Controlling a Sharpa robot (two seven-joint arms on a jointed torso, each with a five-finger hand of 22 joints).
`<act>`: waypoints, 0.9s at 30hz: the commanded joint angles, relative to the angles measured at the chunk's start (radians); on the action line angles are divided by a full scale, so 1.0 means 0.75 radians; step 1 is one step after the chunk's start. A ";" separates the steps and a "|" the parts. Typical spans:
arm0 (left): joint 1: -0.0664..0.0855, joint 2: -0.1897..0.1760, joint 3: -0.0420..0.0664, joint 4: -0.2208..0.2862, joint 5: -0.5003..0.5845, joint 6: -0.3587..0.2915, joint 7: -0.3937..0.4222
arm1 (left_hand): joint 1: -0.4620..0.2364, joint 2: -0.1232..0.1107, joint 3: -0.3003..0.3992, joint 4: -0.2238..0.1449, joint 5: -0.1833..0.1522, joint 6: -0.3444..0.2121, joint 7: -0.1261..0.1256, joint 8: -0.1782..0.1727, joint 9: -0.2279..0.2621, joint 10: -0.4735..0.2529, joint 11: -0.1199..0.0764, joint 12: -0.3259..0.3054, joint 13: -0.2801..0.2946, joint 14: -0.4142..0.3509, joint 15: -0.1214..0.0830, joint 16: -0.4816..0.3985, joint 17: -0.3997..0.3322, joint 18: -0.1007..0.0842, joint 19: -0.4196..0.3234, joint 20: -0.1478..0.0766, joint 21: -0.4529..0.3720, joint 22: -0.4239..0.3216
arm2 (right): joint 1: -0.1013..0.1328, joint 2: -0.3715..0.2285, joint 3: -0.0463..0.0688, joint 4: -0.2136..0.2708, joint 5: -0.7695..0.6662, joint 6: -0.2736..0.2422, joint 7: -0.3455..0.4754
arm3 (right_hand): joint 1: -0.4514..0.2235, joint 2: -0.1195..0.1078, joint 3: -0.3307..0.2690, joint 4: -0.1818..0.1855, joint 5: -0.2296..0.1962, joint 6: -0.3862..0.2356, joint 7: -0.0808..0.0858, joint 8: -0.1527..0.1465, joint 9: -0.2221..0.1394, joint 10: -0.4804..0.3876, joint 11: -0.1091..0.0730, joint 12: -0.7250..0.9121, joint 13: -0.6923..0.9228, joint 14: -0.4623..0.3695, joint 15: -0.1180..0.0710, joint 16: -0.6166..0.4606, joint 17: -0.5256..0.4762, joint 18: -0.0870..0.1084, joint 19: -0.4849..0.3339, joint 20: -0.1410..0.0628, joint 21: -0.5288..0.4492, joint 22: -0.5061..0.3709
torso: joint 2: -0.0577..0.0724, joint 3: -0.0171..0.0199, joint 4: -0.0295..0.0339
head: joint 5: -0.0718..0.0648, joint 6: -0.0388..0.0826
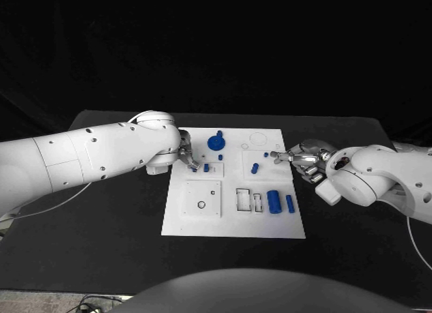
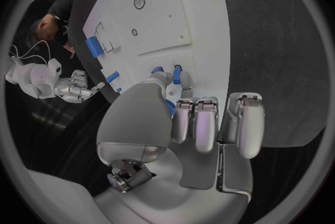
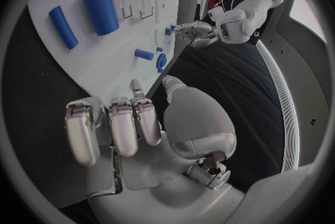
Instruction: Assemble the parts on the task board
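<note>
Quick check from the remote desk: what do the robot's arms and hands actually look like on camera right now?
Both arms are glossy white, rounded shells with small dark dots at the joints. The left robot hand and right robot hand are silver metal with segmented fingers and smooth pale grey palm covers. A thin white cable trails under the left arm; another runs by the right arm.

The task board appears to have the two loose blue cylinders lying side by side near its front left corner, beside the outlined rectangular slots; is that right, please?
Not quite: the two blue cylinders lie near the front right corner of the task board, not the front left. The head view shows them just right of the outlined rectangular slots, as you said; the front left area holds a raised square plate instead.
</note>
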 commanded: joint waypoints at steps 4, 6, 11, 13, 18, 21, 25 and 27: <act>-0.001 -0.002 0.000 0.011 0.013 0.029 -0.180 | -0.003 0.008 0.008 0.003 -0.005 -0.008 0.004 -0.007 -0.001 0.136 0.004 0.003 0.351 0.139 -0.007 0.003 0.351 -0.010 0.143 -0.010 0.003 0.351 | -0.001 0.001 0.000 0.000 -0.011 0.005 0.006 | 0.012 0.000 -0.010 0.002 0.008 -0.008 -0.001 0.008 0.000 0.138 0.013 0.005 0.351 0.139 0.010 0.005 0.351 -0.009 0.137 0.007 0.006 0.351 | 0.000 0.0002 0.0004 | 0.001 0.000; -0.001 -0.004 0.000 0.010 0.013 0.027 -0.181 | -0.003 0.008 0.008 0.003 -0.005 -0.008 0.004 -0.007 -0.001 0.136 0.004 0.003 0.351 0.139 -0.007 0.003 0.351 -0.010 0.143 -0.010 0.003 0.351 | -0.001 0.001 0.000 0.000 -0.011 0.005 0.006 | 0.012 0.000 -0.010 0.002 0.008 -0.008 -0.001 0.008 0.000 0.138 0.013 0.005 0.351 0.139 0.010 0.005 0.351 -0.009 0.137 0.007 0.006 0.351 | 0.000 -0.0002 0.0011 | -0.001 0.000; -0.001 -0.006 0.000 0.010 0.014 0.026 -0.180 | -0.003 0.008 0.008 0.003 -0.005 -0.008 0.004 -0.007 -0.001 0.136 0.004 0.003 0.351 0.139 -0.007 0.003 0.351 -0.010 0.143 -0.010 0.003 0.351 | -0.001 0.001 0.000 0.000 -0.011 0.006 0.007 | 0.012 0.000 -0.010 0.002 0.008 -0.008 -0.001 0.008 0.000 0.138 0.013 0.005 0.351 0.139 0.010 0.005 0.351 -0.009 0.137 0.007 0.006 0.351 | 0.001 -0.0010 0.0003 | 0.000 0.000; -0.001 -0.006 0.000 0.010 0.014 0.025 -0.179 | -0.003 0.008 0.008 0.003 -0.005 -0.008 0.004 -0.007 -0.001 0.136 0.004 0.003 0.351 0.139 -0.007 0.003 0.351 -0.010 0.143 -0.010 0.003 0.351 | -0.001 0.001 0.000 -0.001 -0.011 0.006 0.007 | 0.012 0.000 -0.010 0.002 0.008 -0.008 -0.001 0.008 0.000 0.138 0.013 0.005 0.351 0.139 0.010 0.005 0.351 -0.009 0.137 0.007 0.006 0.351 | 0.000 -0.0015 0.0009 | 0.003 0.000; -0.002 -0.005 0.000 0.009 0.014 0.020 -0.172 | -0.003 0.008 0.008 0.003 -0.005 -0.008 0.004 -0.007 -0.001 0.136 0.004 0.003 0.351 0.139 -0.007 0.003 0.351 -0.010 0.143 -0.010 0.003 0.351 | -0.001 0.002 0.000 -0.001 -0.011 0.007 0.007 | 0.012 0.000 -0.010 0.002 0.008 -0.008 -0.001 0.008 0.000 0.138 0.013 0.005 0.351 0.139 0.010 0.005 0.351 -0.009 0.137 0.007 0.006 0.351 | 0.001 0.0002 0.0002 | 0.002 0.000; -0.003 -0.005 0.000 0.008 0.014 0.020 -0.170 | -0.004 0.008 0.009 0.003 -0.005 -0.008 0.004 -0.007 -0.001 0.136 0.005 0.003 0.351 0.139 -0.007 0.003 0.351 -0.010 0.143 -0.010 0.003 0.351 | -0.001 0.004 0.000 0.000 -0.011 0.007 0.007 | 0.018 0.003 -0.016 0.002 0.009 -0.010 0.001 0.012 0.000 0.138 0.014 0.005 0.351 0.139 0.011 0.005 0.351 -0.009 0.137 0.009 0.006 0.351 | 0.000 0.0005 -0.0017 | 0.004 0.000; -0.004 -0.004 0.000 0.004 0.014 0.018 -0.169 | -0.004 0.008 0.009 0.003 -0.005 -0.008 0.004 -0.007 -0.001 0.136 0.005 0.003 0.351 0.139 -0.007 0.003 0.351 -0.010 0.143 -0.010 0.003 0.351 | -0.001 0.005 0.000 0.000 -0.011 0.006 0.008 | 0.018 0.003 -0.016 0.002 0.009 -0.010 0.001 0.012 0.000 0.138 0.014 0.005 0.351 0.139 0.011 0.005 0.351 -0.009 0.137 0.009 0.006 0.351 | 0.000 -0.0011 0.0001 | -0.001 0.000; -0.004 -0.002 0.000 -0.001 0.014 0.018 -0.168 | -0.004 0.008 0.009 0.003 -0.005 -0.009 0.004 -0.007 -0.001 0.136 0.005 0.003 0.351 0.139 -0.007 0.003 0.351 -0.010 0.143 -0.010 0.003 0.351 | -0.001 0.005 0.000 0.000 -0.011 0.005 0.007 | 0.018 0.003 -0.016 0.002 0.009 -0.010 0.001 0.012 0.000 0.138 0.014 0.005 0.351 0.139 0.011 0.005 0.351 -0.009 0.137 0.009 0.006 0.351 | 0.001 -0.0008 0.0016 | 0.000 0.000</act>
